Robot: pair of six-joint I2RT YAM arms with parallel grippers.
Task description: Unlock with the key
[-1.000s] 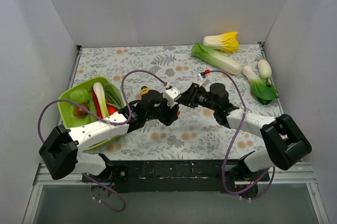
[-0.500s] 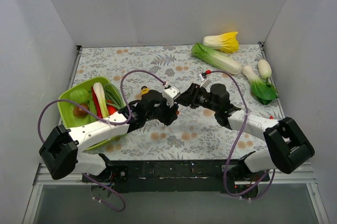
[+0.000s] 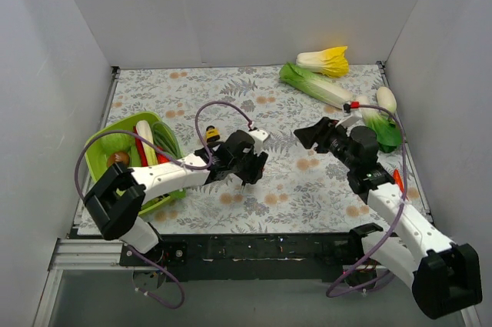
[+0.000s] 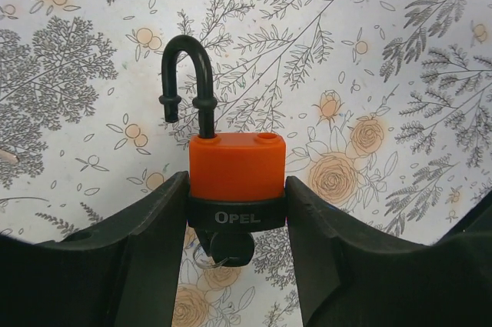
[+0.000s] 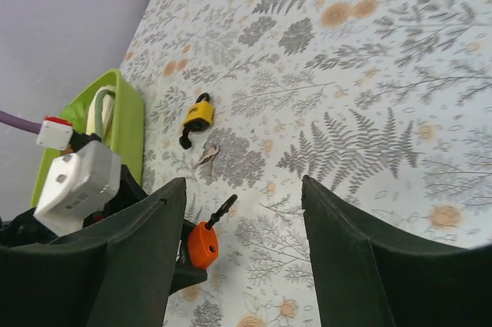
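Observation:
My left gripper is shut on the black base of an orange padlock and holds it above the table. Its black shackle stands open, one end free. A key with a black head and a thin ring sits in the lock's underside. The left gripper is at the table's middle in the top view. My right gripper is open and empty, apart to the right. In the right wrist view it faces the orange padlock.
A yellow padlock lies on the table with small loose keys beside it. A green basket of vegetables stands at the left. Cabbages and bok choy lie at the back right.
My right gripper, close against the padlock before, has drawn back to the right and is now open. The left gripper still holds the orange padlock and has come down slightly.

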